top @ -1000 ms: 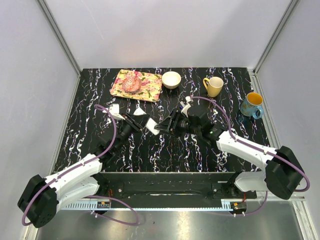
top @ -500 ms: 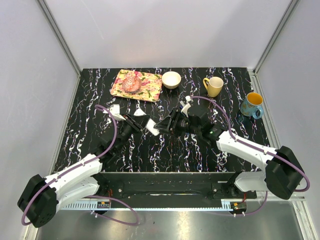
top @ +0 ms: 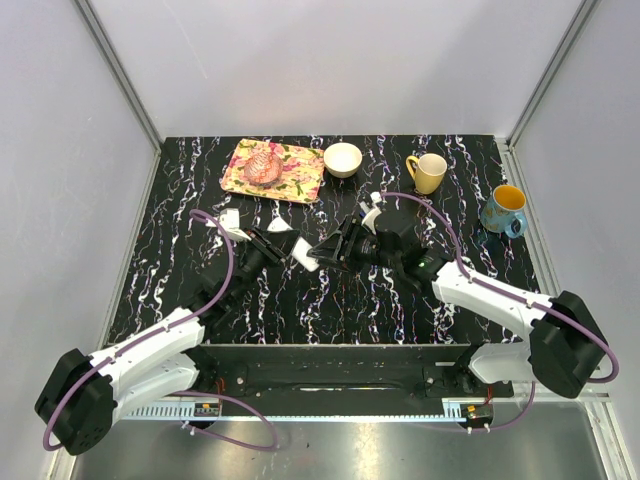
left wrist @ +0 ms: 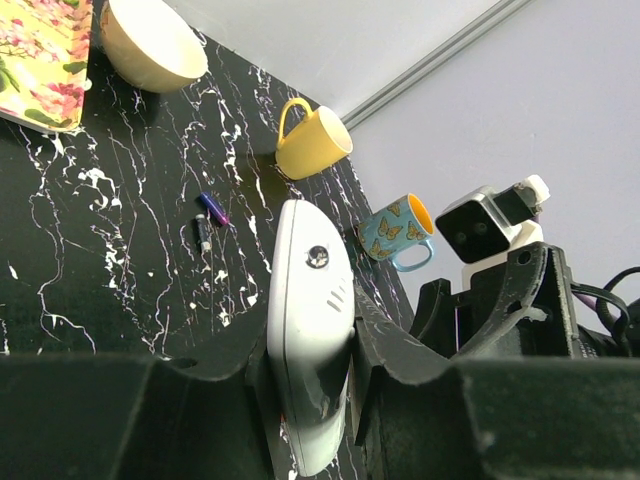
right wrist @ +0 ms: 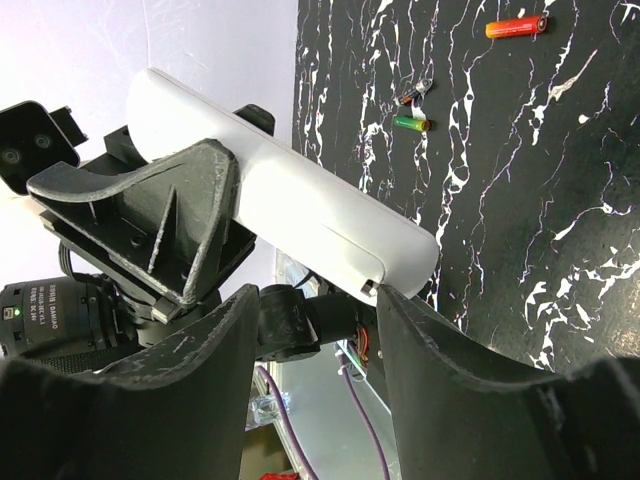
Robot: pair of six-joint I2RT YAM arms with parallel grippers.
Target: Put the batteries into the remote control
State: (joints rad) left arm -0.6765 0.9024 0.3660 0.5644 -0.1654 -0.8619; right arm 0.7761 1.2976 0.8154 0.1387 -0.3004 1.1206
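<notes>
Your left claw (left wrist: 310,372) is clamped on the remote control (left wrist: 310,300). The white bar stands edge-up between the two fingers and sticks out well past their tips. Your right claw (right wrist: 318,300) has its jaws apart. The free end of the remote control lies just above the gap between them, close to the right-hand finger (right wrist: 420,340), but you cannot tell whether it touches.

The batteries lie loose on the black marbled table (right wrist: 500,250), none in either claw. From the right claw, an orange battery (right wrist: 515,27) lies farthest out ahead. A green battery (right wrist: 410,123) and a dark battery (right wrist: 415,92) lie close together, nearer in but well apart from the fingertips.

From the left claw, two dark batteries (left wrist: 208,218) lie ahead, just left of the remote's far end. Beyond them stand a yellow mug (left wrist: 312,150) and a cream bowl (left wrist: 150,45). A blue butterfly mug (left wrist: 400,232) is off to the right.
</notes>
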